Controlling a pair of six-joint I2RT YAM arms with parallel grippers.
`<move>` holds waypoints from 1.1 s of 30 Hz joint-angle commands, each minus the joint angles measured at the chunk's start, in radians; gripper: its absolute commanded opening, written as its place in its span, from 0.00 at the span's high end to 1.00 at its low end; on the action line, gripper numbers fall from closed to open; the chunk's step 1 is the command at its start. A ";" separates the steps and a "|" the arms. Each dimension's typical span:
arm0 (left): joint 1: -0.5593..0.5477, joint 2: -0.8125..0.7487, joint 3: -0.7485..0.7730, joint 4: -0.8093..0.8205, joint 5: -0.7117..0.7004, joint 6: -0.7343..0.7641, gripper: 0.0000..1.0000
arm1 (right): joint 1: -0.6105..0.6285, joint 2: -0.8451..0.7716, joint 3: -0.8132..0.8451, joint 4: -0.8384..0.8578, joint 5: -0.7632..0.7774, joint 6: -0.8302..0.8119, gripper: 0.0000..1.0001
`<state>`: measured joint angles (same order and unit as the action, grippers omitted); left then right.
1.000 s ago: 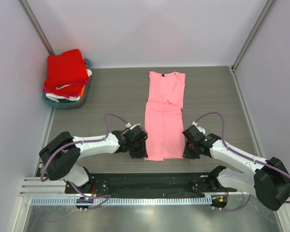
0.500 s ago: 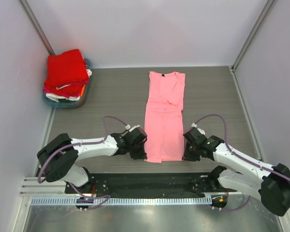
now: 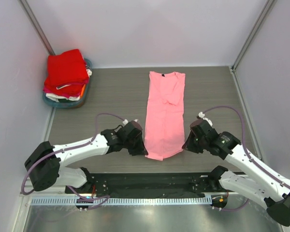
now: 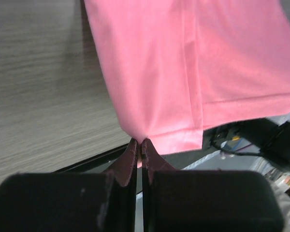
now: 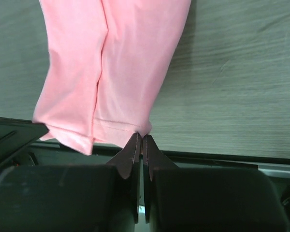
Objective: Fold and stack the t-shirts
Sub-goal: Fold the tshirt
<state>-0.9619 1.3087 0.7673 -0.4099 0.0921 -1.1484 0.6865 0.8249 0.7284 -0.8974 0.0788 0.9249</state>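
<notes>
Left hand (image 3: 142, 152) pinched shut on the pink shirt's (image 3: 163, 113) near-left hem corner, right hand (image 3: 186, 146) shut on the near-right. Shirt runs away from both hands along the table (image 3: 111, 96), hem sagging between them. Folded stack (image 3: 65, 72) far beyond the left hand.

You get bright, even light and soft shadows on the grey wood-grain bench (image 3: 106, 96); the dark left gripper (image 4: 141, 146) and right gripper (image 5: 141, 141) blur near each lens.

Grey wood-grain table (image 3: 111, 96), pale lilac walls (image 3: 150, 29) (metal corner posts (image 3: 36, 24)).
</notes>
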 commanded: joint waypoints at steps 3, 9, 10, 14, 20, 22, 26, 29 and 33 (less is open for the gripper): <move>0.130 -0.008 0.098 0.003 0.080 0.053 1.00 | 0.004 0.058 0.084 0.040 0.153 0.002 0.99; 0.232 0.095 0.239 -0.010 0.126 0.099 0.99 | -0.015 0.210 0.160 0.113 0.323 -0.063 0.99; 0.241 0.128 0.274 -0.010 0.127 0.105 0.99 | -0.021 0.233 0.183 0.130 0.328 -0.073 0.99; 0.279 0.211 0.340 -0.012 0.141 0.119 1.00 | -0.071 0.335 0.233 0.173 0.331 -0.130 0.99; 0.305 0.320 0.427 0.008 0.129 0.139 1.00 | -0.199 0.417 0.259 0.273 0.243 -0.190 0.99; 0.311 0.343 0.469 -0.015 0.106 0.153 1.00 | -0.234 0.454 0.264 0.308 0.205 -0.207 0.99; 0.336 0.400 0.520 -0.015 0.112 0.157 1.00 | -0.263 0.523 0.290 0.334 0.182 -0.227 0.99; 0.350 0.440 0.561 -0.018 0.123 0.162 1.00 | -0.280 0.571 0.313 0.348 0.165 -0.241 0.99; 0.364 0.474 0.607 -0.026 0.121 0.167 1.00 | -0.295 0.620 0.336 0.362 0.150 -0.251 0.99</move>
<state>-0.6125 1.7710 1.3231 -0.4316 0.2028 -1.0080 0.4038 1.4269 1.0122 -0.5869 0.2455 0.7036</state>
